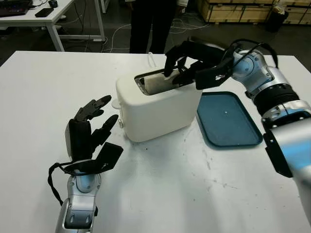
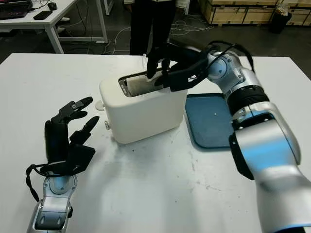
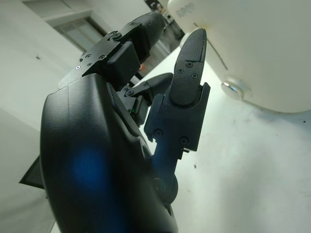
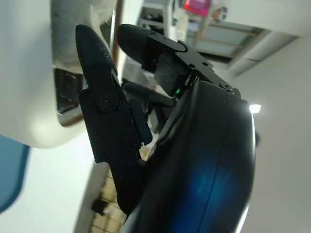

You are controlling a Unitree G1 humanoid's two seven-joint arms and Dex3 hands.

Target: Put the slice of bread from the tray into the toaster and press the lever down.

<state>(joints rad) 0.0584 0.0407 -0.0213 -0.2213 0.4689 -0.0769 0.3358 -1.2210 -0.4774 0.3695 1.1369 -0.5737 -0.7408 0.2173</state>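
Note:
The white toaster [image 1: 160,109] stands mid-table. A pale slice of bread [image 1: 156,82] sits low in its top slot, leaning along the slot. My right hand [image 1: 182,68] reaches in from the right, just above the slot. Its black fingers curl down around the slice's right end, and the wrist view has the fingertips [image 4: 95,53] at the slot's metal rim. My left hand [image 1: 95,124] is open and upright above the table, a little left of the toaster. It is close to the small lever knob [image 3: 233,90] on the toaster's left end. The blue tray [image 1: 226,121] lies bare to the right.
A person in dark trousers [image 1: 150,24] stands behind the table's far edge. A white desk [image 1: 43,14] is at the back left and wooden crates [image 1: 243,9] at the back right. Bare white tabletop stretches in front of the toaster.

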